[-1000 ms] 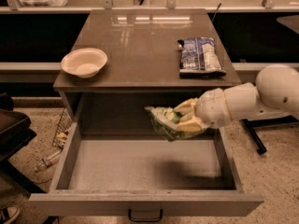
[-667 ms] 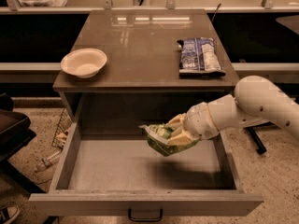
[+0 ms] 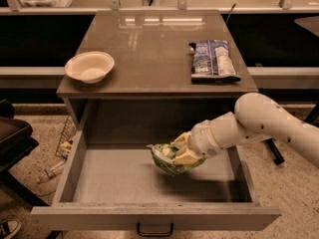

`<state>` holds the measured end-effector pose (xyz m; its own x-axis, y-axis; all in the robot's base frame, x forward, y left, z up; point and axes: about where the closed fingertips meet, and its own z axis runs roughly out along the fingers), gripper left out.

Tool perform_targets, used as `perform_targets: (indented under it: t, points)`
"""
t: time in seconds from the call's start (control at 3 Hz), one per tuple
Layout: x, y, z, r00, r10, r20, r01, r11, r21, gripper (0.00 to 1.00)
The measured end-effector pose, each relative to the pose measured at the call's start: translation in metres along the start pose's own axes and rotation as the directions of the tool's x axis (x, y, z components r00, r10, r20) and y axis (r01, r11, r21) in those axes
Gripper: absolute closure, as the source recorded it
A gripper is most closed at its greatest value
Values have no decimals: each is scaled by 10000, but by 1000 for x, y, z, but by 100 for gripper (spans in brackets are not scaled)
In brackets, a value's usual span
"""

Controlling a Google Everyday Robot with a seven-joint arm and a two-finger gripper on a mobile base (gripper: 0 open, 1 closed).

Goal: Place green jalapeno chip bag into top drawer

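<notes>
The green jalapeno chip bag is a small crumpled light-green bag, held inside the open top drawer, just above its flat bottom, right of the middle. My gripper is shut on the bag, reaching in from the right on a white arm. The drawer is pulled fully out, with a small dark handle on its front panel.
On the tabletop above the drawer, a white bowl sits at the left and a flat blue-and-white bag at the right. A dark chair stands at the left. A shelf edge runs along the back.
The arm has lowered and moved left, carrying the bag from the level of the drawer's rim down into the drawer near its bottom.
</notes>
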<state>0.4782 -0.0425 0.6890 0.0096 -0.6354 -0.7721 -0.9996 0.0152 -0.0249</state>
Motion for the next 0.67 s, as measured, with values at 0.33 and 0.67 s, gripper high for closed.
perform_targets:
  t: [0.33,0.67]
  points:
    - [0,1,2,10000,-4,-13,4,10000,-28,85]
    - [0,1,4,10000,-19,-9,19,10000,-76,54]
